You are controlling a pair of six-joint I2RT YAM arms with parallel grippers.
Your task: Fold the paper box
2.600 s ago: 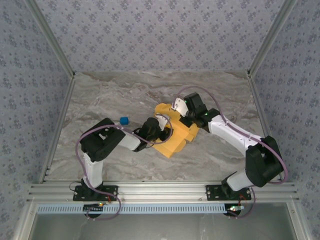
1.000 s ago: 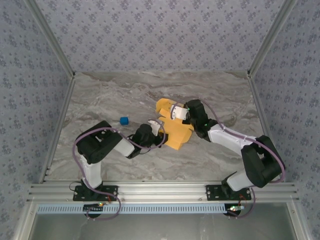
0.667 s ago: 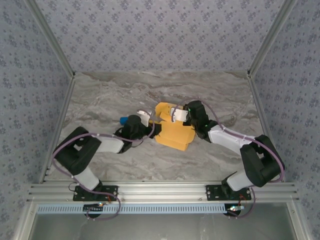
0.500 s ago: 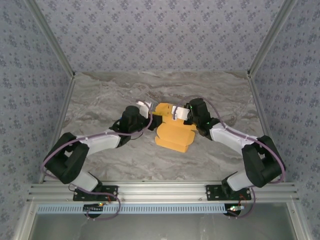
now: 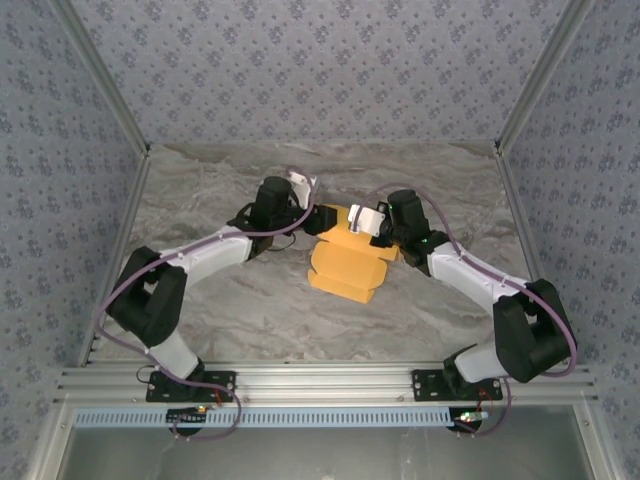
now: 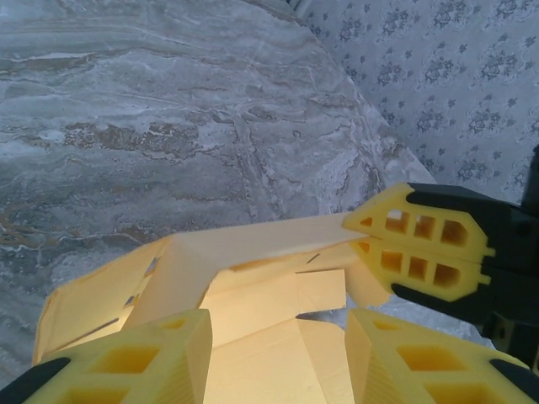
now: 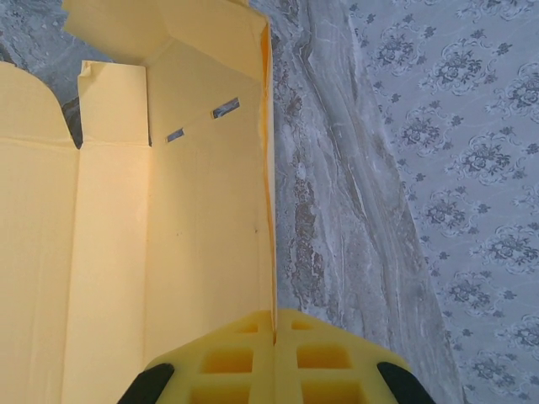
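The yellow-orange paper box (image 5: 343,268) lies partly folded at mid-table. My right gripper (image 5: 364,222) is at its far right corner, shut on the top edge of an upright side wall (image 7: 210,210); the wall's edge runs straight into the closed fingertips (image 7: 274,332). My left gripper (image 5: 318,214) is at the box's far left corner, open. Its two yellow fingers (image 6: 143,362) stand apart above a flat inner panel (image 6: 253,345), gripping nothing. In the left wrist view the right gripper (image 6: 396,244) pinches the end of the raised wall (image 6: 253,248).
The marble tabletop (image 5: 200,190) stretches around the box, closed in by patterned walls (image 5: 320,70) at the back and on both sides. Slanted aluminium posts (image 5: 110,90) mark the back corners. Both arms reach in from the near rail (image 5: 320,385).
My left arm has swung from the box's near left side round to its far left corner, and its jaws have widened. The box has turned and shifted slightly. The right gripper kept its hold.
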